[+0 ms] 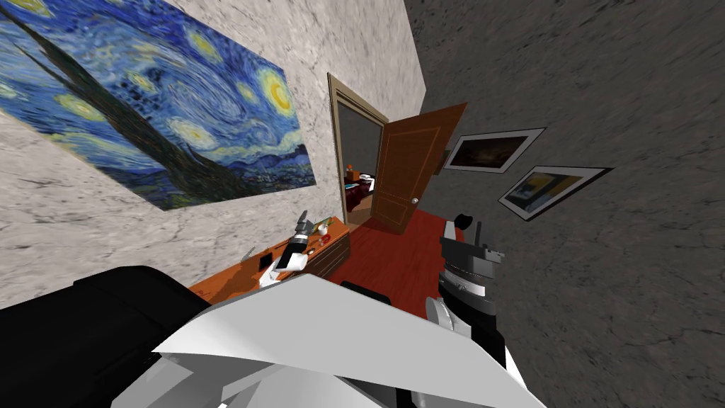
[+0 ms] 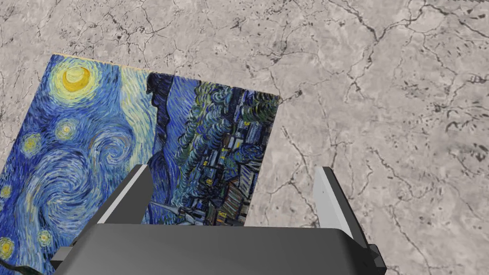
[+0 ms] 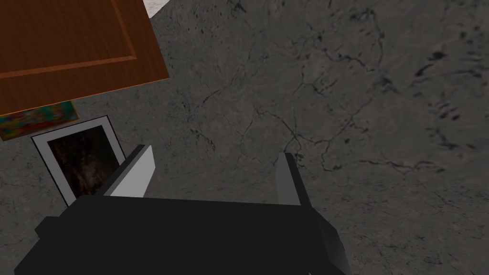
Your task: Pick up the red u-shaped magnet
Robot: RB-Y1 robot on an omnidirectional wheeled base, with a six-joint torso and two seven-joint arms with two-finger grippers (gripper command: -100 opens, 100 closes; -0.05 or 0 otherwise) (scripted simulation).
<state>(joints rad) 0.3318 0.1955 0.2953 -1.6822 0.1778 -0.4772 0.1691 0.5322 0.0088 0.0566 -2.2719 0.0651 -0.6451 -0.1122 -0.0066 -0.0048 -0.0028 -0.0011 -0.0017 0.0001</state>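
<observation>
Small red speck, likely the red magnet point(image 1: 326, 241), on desk point(image 1: 226, 282), frame centre, just lower-right of left gripper point(image 1: 303, 218), the farther arm. Right gripper point(image 1: 473, 230) well apart. Both released, empty. Magnet axis unreadable.

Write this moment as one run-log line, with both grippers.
left gripper: open, empty, raised at wooden sideboard | right gripper: open, empty | task: nothing grasped yet
</observation>
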